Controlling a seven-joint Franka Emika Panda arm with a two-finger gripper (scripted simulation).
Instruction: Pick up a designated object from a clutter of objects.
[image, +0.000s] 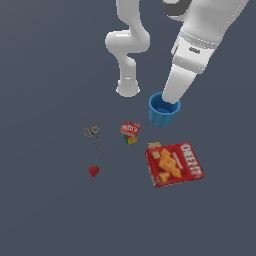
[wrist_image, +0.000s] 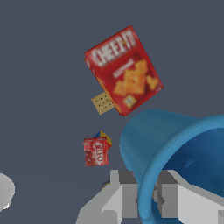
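Note:
The designated object, a small bright blue cup (image: 161, 114), is at the tip of the white arm. My gripper (image: 170, 100) is shut on its rim, one finger inside and one outside. In the wrist view the cup (wrist_image: 175, 148) fills the near corner, tilted, with the grey fingers (wrist_image: 124, 192) pinching its rim at the gripper (wrist_image: 146, 199). It looks raised above the floor. The rest of the clutter lies below it: a big red cracker box (image: 175, 164) and a small red-labelled cube (image: 130, 132).
Scissors (image: 93, 136) with yellowish handles and a tiny strawberry (image: 93, 171) lie toward the exterior view's left. The arm's white base (image: 128, 88) stands behind the cup. The wrist view shows the cracker box (wrist_image: 124, 70) and the cube (wrist_image: 95, 151) on the dark grey floor.

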